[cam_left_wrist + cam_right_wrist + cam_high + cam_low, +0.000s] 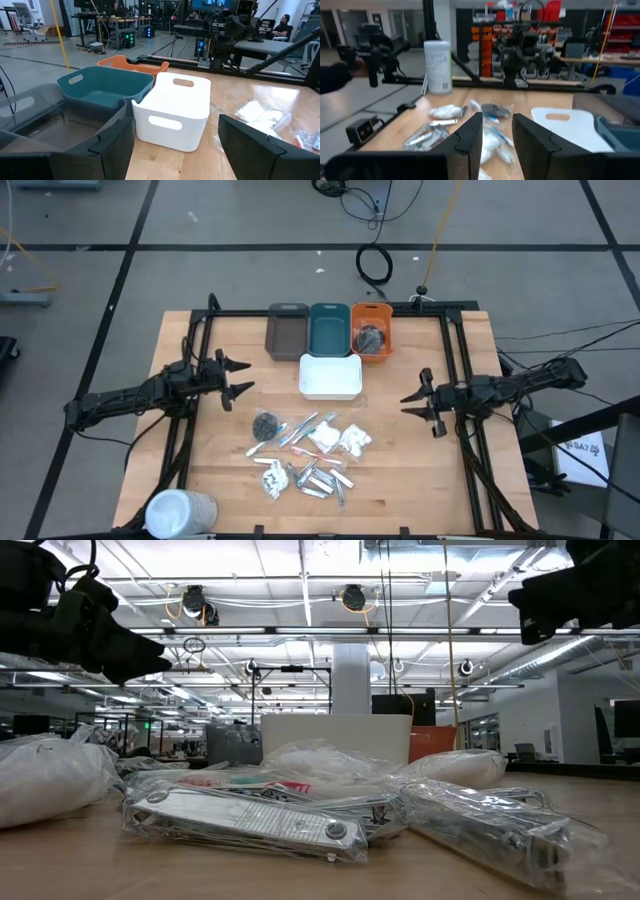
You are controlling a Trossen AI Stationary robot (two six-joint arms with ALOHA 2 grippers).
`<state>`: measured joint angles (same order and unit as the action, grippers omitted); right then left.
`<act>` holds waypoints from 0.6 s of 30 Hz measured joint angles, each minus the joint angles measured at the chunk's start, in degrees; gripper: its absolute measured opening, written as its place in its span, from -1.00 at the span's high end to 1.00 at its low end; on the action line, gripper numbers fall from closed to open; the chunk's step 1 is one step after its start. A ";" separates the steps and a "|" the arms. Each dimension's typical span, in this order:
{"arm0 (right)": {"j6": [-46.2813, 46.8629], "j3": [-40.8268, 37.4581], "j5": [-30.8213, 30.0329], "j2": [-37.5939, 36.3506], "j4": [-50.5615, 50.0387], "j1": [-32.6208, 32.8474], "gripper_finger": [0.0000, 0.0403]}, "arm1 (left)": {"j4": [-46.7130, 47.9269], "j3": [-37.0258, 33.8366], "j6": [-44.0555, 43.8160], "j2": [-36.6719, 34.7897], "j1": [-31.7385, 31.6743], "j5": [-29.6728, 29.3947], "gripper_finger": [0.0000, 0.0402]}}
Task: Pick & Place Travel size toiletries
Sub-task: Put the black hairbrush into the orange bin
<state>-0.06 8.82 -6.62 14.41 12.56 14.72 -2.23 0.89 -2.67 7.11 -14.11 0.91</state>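
left claw (245,377) released, right claw (408,405) released, toiletries (305,452) heaped between, white tray (330,376) behind

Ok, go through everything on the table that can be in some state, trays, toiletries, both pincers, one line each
Grey tray: upright, empty.
Teal tray: upright, empty.
Orange tray: upright, holds a dark item.
White tray: upright, empty.
Travel size toiletries: loose pile on the table, none gripped.
White cylinder: standing upright at the table's corner.
Left pincer: open, empty, beside the trays.
Right pincer: open, empty, beside the pile.
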 joint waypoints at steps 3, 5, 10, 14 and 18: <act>-0.69 -0.04 -3.07 -2.57 -3.03 0.00 0.53 | -0.96 0.00 -1.04 0.00 -0.01 0.02 -0.36; -0.74 -0.09 -5.51 -3.98 -4.36 0.00 0.53 | -1.80 0.02 -2.12 -0.02 0.00 0.00 -0.36; -0.46 -0.09 -8.40 -5.59 -3.85 0.00 0.53 | -4.54 0.02 -11.39 -0.04 -0.02 0.09 -0.36; -0.13 -0.09 -8.58 -5.79 -3.85 0.00 0.53 | -4.91 0.02 -15.76 -0.02 0.00 -3.41 -0.36; -0.69 -0.09 -8.58 -5.79 -3.85 0.00 0.53 | -4.71 0.02 -24.87 -0.02 -0.02 -6.70 -0.36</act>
<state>-0.75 8.73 -15.20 8.62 8.71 14.72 -6.94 0.91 -27.54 7.09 -14.13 -5.80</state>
